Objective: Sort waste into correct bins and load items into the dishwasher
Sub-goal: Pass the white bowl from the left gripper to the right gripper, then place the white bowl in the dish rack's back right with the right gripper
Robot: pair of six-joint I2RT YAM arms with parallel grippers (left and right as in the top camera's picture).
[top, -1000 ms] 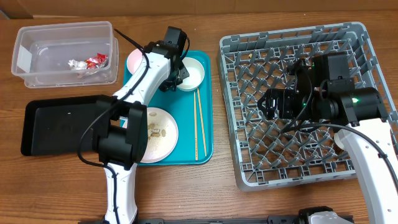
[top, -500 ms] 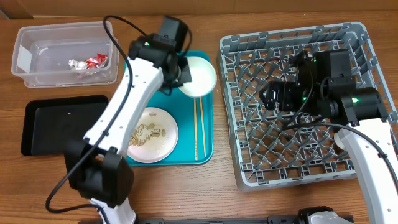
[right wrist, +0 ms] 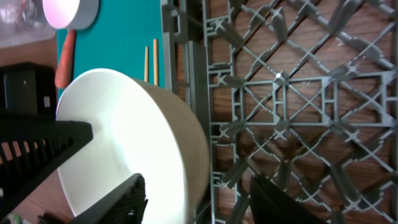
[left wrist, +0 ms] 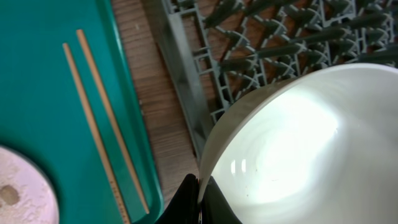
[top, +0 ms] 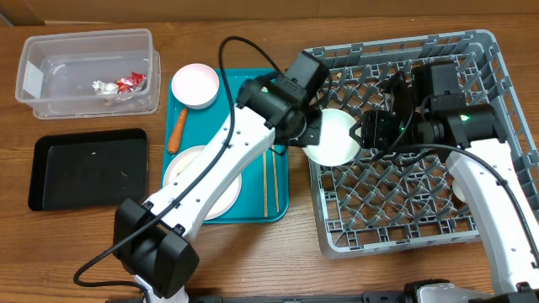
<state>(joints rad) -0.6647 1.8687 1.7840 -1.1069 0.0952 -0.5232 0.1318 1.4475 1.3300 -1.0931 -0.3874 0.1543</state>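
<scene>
The white bowl (top: pixel 330 137) is held in the air, tipped on its edge, above the left wall of the dish rack (top: pixel 315 202). Its rim is pinched by the closed fingers of the left gripper (left wrist: pixel 199 196). The right gripper (top: pixel 368 135) is set against the bowl from the right. Its fingers are partly open and placed either side of the bowl's wall, and no firm hold by them can be seen. A drop is judged the main risk: if the left pinch is let go before the right fingers are closed, the bowl could fall onto the rack's wall or pegs, or onto the strip of worktop (left wrist: pixel 134 37) between the rack and the teal tray (left wrist: pixel 31 74). A thin pinch on a smooth rim may also be turned or slid by a push from the right, and the curved wall may be squeezed out as the right fingers close. With both grippers so near each other, a knock between them is possible too. A second earlier, the bowl was on the far right corner of the teal tray and the right gripper was over the middle of the rack with its fingers spread wide. The bowl has since been carried right to the rack, and the right fingers have stayed almost in place and narrowed. The carrot (top: pixel 176 132) and the pink-sided bowl (top: pixel 195 86) are now uncovered, while the chopsticks (top: pixel 269 181) lie unmoved.
</scene>
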